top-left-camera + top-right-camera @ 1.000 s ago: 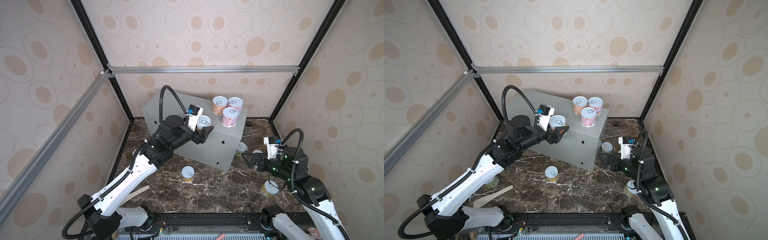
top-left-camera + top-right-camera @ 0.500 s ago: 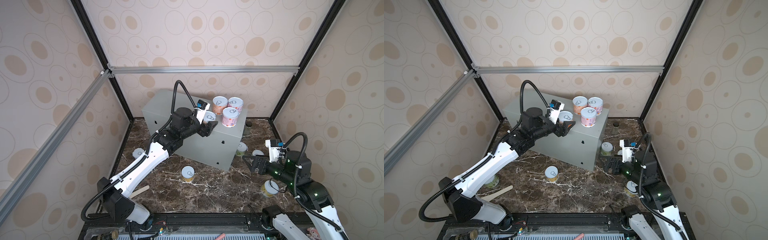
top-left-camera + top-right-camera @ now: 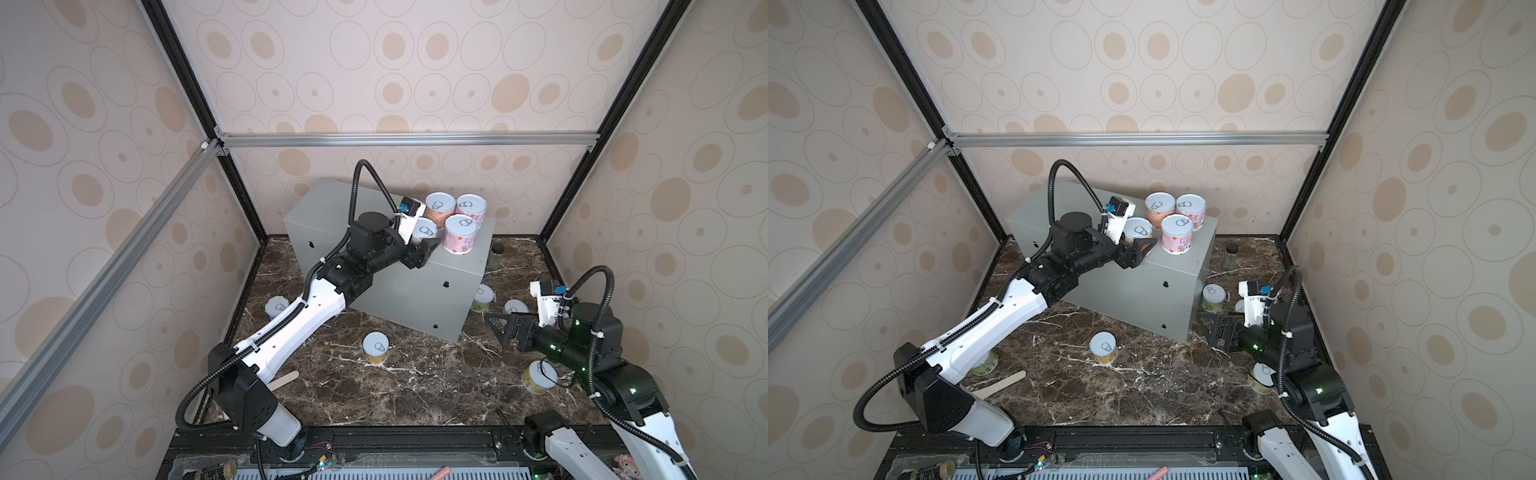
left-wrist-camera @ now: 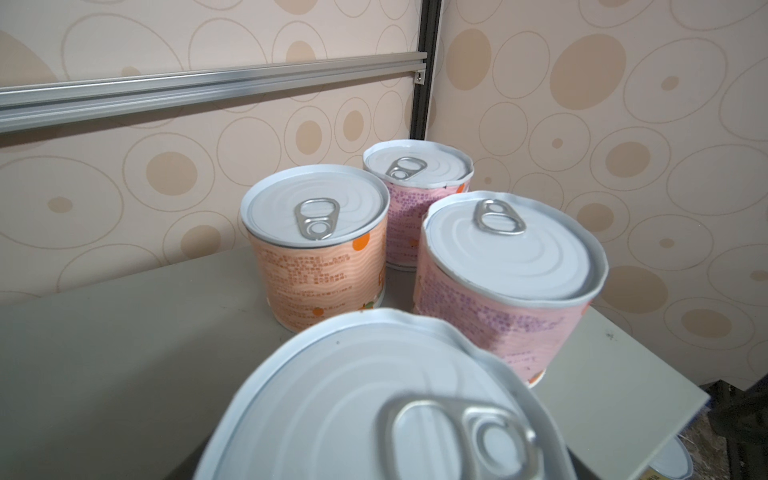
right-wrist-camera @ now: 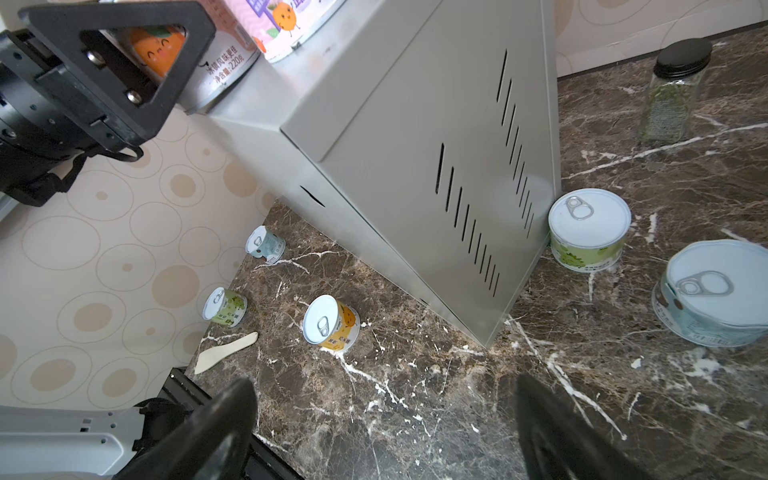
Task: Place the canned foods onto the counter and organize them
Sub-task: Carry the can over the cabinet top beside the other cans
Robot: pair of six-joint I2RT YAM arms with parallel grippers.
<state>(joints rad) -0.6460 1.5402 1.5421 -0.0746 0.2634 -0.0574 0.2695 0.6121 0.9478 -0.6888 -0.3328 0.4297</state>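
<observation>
Only one label you can actually read
The orange-cartoon can [image 5: 222,66] says "冰镇风味更佳" and "净含量:220克"; the small print on the pink cans [image 4: 478,316] is way too blurry.

This is a robotics lab test cell dressed up as a kitchen. A grey metal box [image 3: 415,299] stands on a dark marble-patterned worktop [image 3: 415,386]. Behind the box and to both sides rise panels of beige circle-patterned wallpaper [image 3: 374,62], held in black frame posts [image 3: 619,104], with an aluminium rail [image 3: 407,139] crossing above it. In front of the box, a black base rail [image 3: 415,436] carries the left robot arm [image 3: 299,320] and the right robot arm [image 3: 623,386]. Tins [image 3: 459,235] stand on and around the box, and a glass jar [image 3: 496,254] stands beside it.
</observation>
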